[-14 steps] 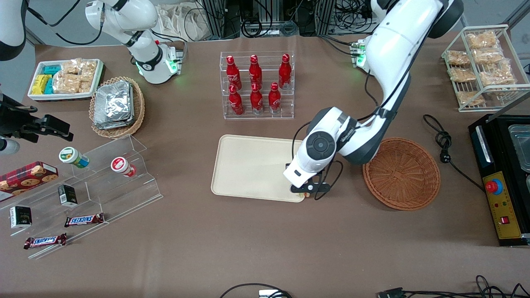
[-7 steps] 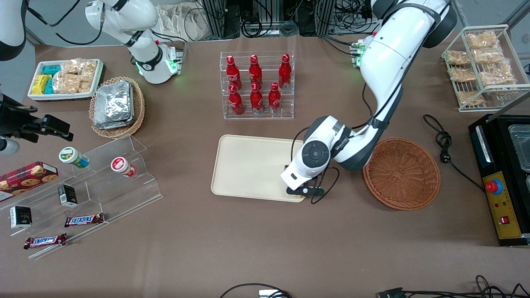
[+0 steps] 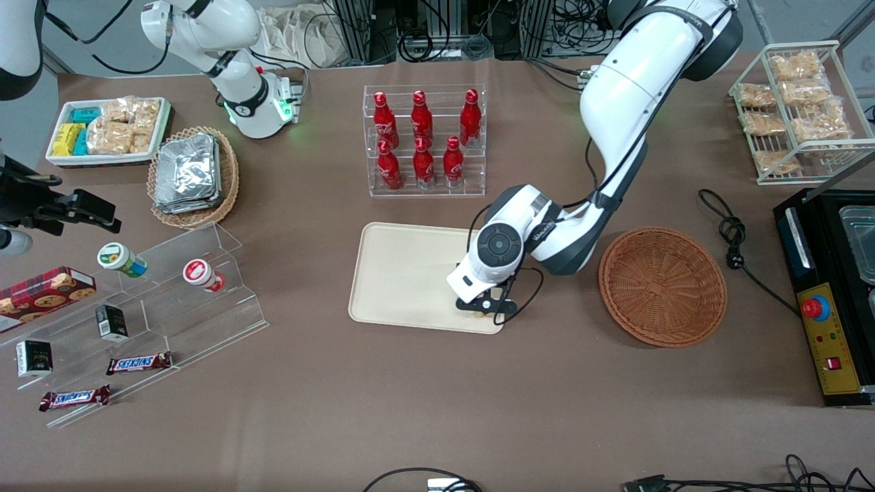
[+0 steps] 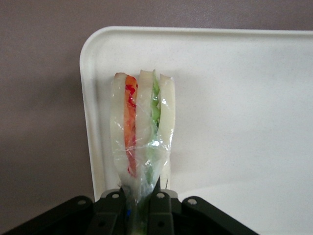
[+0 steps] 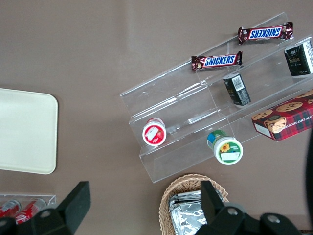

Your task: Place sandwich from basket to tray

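The sandwich [image 4: 142, 122], a clear-wrapped wedge of pale bread with orange-red and green layers, is pinched at its narrow end by my left gripper [image 4: 141, 196], which is shut on it. It hangs over a rounded corner of the cream tray [image 4: 234, 98]. In the front view the gripper [image 3: 484, 311] is over the tray [image 3: 403, 273], at the near corner toward the working arm's end, and it hides most of the sandwich. I cannot tell whether the sandwich touches the tray. The round reddish-brown basket [image 3: 662, 287] stands beside the tray with nothing in it.
A clear rack of red bottles [image 3: 424, 140] stands farther from the camera than the tray. A stepped acrylic shelf [image 3: 171, 287] with snacks and a tan basket of foil packets [image 3: 193, 174] lie toward the parked arm's end. A black machine [image 3: 830, 294] and a cable [image 3: 731, 236] flank the basket.
The gripper has carried the sandwich from the tray's edge nearest the basket to a spot farther in over the tray, toward the parked arm's end. It stays shut.
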Robot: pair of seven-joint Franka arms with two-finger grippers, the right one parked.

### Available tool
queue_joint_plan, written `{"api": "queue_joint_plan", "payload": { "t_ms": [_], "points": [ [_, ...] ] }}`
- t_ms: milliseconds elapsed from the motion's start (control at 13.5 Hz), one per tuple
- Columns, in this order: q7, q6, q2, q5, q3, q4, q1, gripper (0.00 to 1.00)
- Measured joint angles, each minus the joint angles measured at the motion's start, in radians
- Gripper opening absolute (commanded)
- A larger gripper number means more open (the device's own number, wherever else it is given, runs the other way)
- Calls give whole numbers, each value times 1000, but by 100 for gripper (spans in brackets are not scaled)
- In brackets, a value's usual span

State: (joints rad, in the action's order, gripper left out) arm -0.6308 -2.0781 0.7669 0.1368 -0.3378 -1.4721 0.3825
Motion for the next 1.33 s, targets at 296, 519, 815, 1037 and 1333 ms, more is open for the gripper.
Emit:
{"api": "queue_joint_plan", "payload": {
  "t_ms": [296,519,815,1037,1333],
  "points": [
    [-6,0,13,2,0,0,8,100],
    [-10,0,13,2,0,2,13,100],
    [-20,17,-19,2,2,33,8,100],
    [-62,122,-125,2,6,55,-30,100],
    [-40,314,-301,2,7,62,-139,100]
  ]
}}
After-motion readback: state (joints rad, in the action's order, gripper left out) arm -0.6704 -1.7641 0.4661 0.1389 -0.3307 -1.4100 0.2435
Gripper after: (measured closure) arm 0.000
